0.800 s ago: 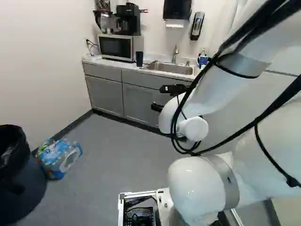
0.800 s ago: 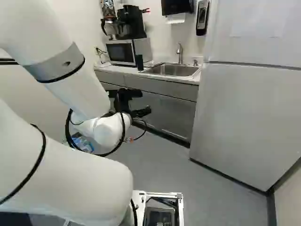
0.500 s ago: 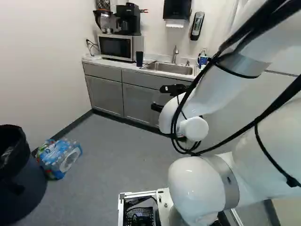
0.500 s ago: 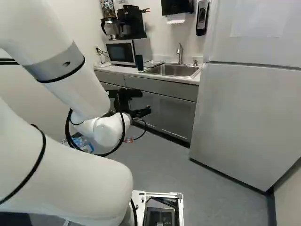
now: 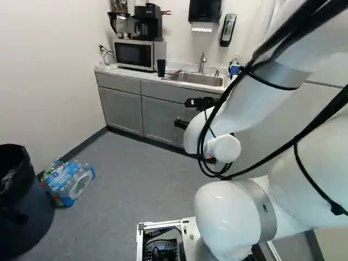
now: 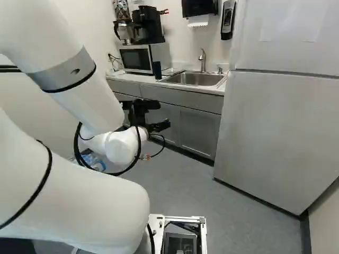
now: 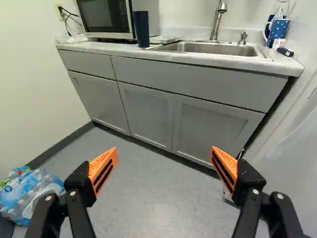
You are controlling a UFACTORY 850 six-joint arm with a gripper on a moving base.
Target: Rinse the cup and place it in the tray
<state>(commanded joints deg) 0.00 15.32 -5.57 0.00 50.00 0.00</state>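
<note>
The gripper (image 7: 164, 149) stands wide and empty; the dark tumbler (image 5: 161, 68), upper middle of the left base view, could topple if an off-centre approach bumps it.

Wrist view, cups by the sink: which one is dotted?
The blue mug, across the sink from the microwave; the tall dark cup beside the microwave is plain.

The bent white arm (image 6: 79, 193) reaches ahead, its claw (image 6: 163, 115) spread wide between orange pads (image 7: 103, 171).
</note>
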